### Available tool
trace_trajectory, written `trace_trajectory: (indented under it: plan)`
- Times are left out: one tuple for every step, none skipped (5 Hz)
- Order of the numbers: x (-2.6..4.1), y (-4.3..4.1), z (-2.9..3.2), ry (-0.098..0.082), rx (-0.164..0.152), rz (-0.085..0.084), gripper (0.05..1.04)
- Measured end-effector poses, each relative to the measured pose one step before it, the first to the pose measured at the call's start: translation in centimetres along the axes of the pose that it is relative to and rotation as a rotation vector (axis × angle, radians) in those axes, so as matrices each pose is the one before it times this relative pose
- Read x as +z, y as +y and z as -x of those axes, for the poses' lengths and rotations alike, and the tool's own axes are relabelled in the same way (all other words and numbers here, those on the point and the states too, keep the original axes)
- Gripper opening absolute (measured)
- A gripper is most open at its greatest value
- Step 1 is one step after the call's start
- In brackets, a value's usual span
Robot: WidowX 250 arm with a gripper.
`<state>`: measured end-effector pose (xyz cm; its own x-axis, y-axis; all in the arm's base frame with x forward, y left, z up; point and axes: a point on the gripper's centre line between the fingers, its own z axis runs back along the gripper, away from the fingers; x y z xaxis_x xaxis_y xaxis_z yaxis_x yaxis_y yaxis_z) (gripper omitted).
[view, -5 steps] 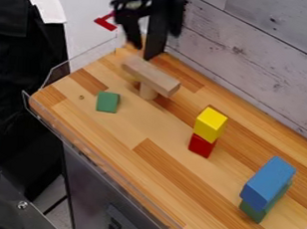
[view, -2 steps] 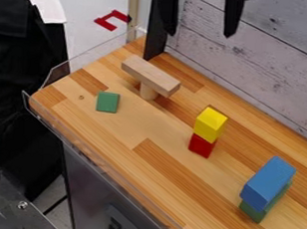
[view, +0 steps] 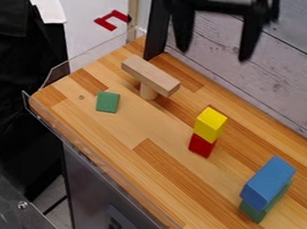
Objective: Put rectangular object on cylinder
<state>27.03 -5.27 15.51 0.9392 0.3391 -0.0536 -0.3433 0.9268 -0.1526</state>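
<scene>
Black gripper (view: 213, 51), fingers spread wide and holding nothing, hangs above the worktop's (view: 168, 175) far edge, while the rectangular wooden block (view: 150, 75) lies across the upright cylinder (view: 147, 92) near the far-left corner.

Your block (view: 150, 76) at upper left is pale wood; your small square (view: 107, 102) is green. At centre right you have yellow (view: 210, 124) over red (view: 201, 145); at lower right, blue (view: 268, 182) over green (view: 253, 212).You see a tan bar (view: 150, 76) and tan cylinder (view: 147, 92) at upper left, a green square (view: 107, 102) there too, yellow cube (view: 210, 124) and red cube (view: 201, 145) right of centre, blue block (view: 268, 182) and green block (view: 253, 212) lower right.
</scene>
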Motion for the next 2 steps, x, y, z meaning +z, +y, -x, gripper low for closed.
trace_trajectory:
  plan:
    - [-2.009, -0.792, -0.156, 0.0468, -0.0335, -0.0186, 0.999]
    - [-1.313, -0.477, -0.632, -0.0002, -0.0102, -0.0501, 0.999]
